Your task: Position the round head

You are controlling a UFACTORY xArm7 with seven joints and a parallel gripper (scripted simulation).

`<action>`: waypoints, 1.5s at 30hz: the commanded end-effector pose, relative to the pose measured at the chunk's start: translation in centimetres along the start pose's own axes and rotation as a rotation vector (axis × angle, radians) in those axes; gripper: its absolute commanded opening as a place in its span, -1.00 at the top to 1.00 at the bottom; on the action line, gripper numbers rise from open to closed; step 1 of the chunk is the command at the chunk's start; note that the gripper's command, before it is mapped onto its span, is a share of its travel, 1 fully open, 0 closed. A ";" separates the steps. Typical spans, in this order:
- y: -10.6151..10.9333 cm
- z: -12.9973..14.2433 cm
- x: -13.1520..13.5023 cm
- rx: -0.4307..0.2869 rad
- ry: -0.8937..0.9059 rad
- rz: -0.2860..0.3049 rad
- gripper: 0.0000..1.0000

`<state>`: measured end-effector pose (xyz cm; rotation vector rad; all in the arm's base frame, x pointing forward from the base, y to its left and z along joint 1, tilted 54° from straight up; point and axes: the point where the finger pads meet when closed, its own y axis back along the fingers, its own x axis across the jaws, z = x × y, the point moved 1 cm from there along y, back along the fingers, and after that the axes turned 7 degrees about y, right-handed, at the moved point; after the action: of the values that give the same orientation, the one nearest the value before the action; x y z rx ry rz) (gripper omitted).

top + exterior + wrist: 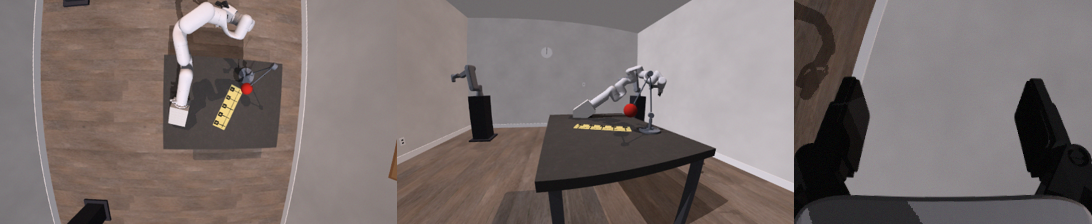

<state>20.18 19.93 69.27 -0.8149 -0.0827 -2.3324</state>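
The lamp's round red head (pixel 247 88) (pixel 630 110) hangs in the air above the bench, beside the strip's near end in the overhead view. Its grey foot (pixel 245 76) (pixel 649 130) stands on the bench. The elbow joint (pixel 274 66) (pixel 649 73) is high up, with one arm rising from the foot and one running down to the head. The yellow strip (pixel 228 107) (pixel 602 128) with numbered crossing lines lies flat, running away from the foot. My gripper (pixel 942 96) is open and empty, well away from the lamp, beyond the bench's edge in the overhead view.
The dark bench (pixel 197 137) (pixel 575 159) carries my arm's white base (pixel 178 115) (pixel 584 109) at its left in the overhead view. My arm bends out past the bench's top edge there. Another robot on a black pedestal (pixel 480 118) stands on the floor away from the bench.
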 end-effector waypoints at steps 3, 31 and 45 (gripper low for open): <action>0.7 -0.3 0.0 -0.006 0.011 -0.015 -1.00; 16.0 -9.1 -2.6 -0.133 0.210 -0.326 -1.00; 22.6 -13.5 -2.8 -0.190 0.298 -0.465 -1.00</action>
<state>27.90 2.02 54.57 -0.5966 0.0755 -2.8679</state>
